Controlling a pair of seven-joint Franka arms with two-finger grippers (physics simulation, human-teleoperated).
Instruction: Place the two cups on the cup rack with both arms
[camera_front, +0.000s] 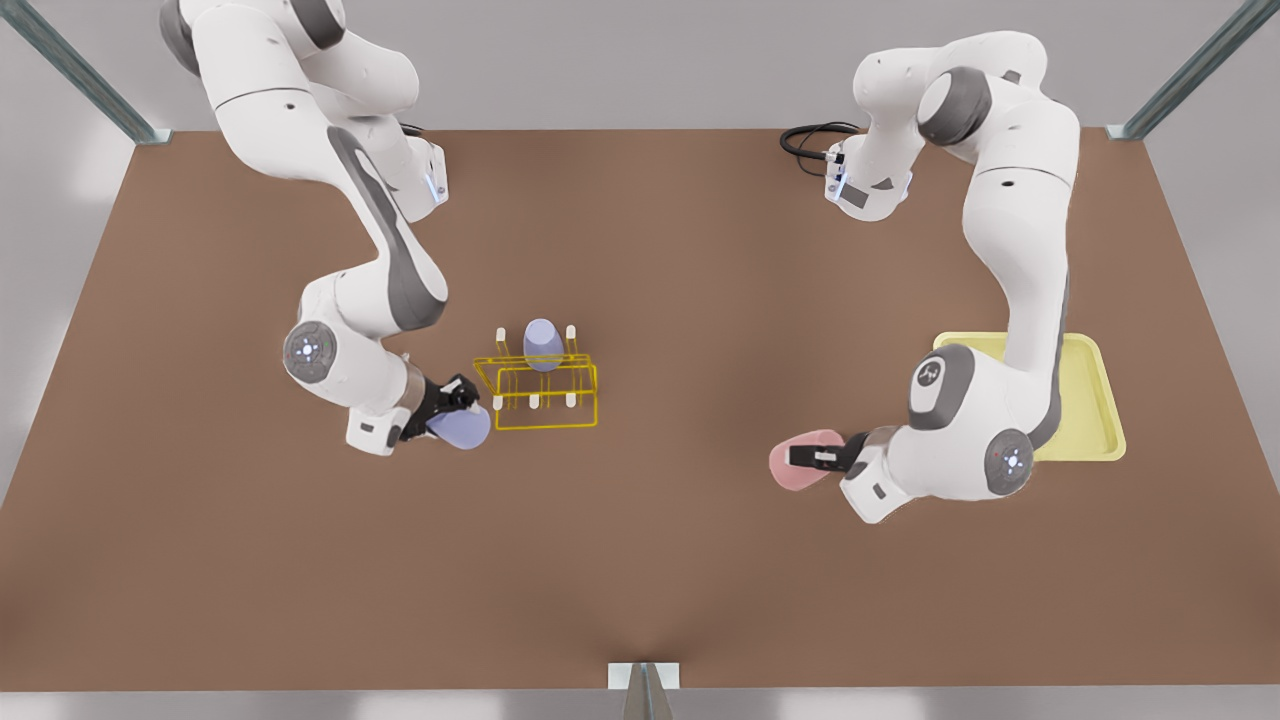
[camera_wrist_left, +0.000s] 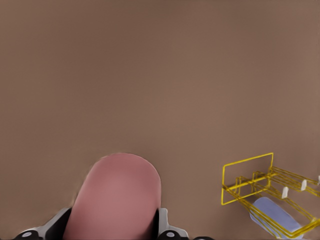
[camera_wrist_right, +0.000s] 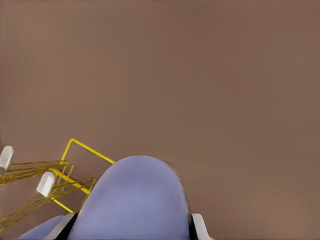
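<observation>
Front view of a brown table (camera_front: 640, 560) with two white arms working over it. The left gripper (camera_front: 818, 458), on the arm at the front view's right, is clamped on the pink cup (camera_front: 797, 462), which lies tilted on its side in the fingers just above the tabletop, well apart from the rack; in the left wrist view the pink cup (camera_wrist_left: 116, 197) sits between the two finger pads, with the yellow wire rack (camera_wrist_left: 270, 192) farther off. The right gripper (camera_front: 455, 405), on the arm at the front view's left, is closed around a lavender cup (camera_front: 460, 428), likewise tilted, held just beside the near corner of the yellow wire rack (camera_front: 540, 392) at the rack's end toward the front view's left. In the right wrist view this lavender cup (camera_wrist_right: 132, 200) lies between the fingers, beside the rack's white-tipped pegs (camera_wrist_right: 45, 183). A second lavender cup (camera_front: 542, 343) already sits on the rack, on its far row. A pale yellow tray (camera_front: 1092, 400) lies flat on the table at the front view's right, partly hidden by the arm over it.
</observation>
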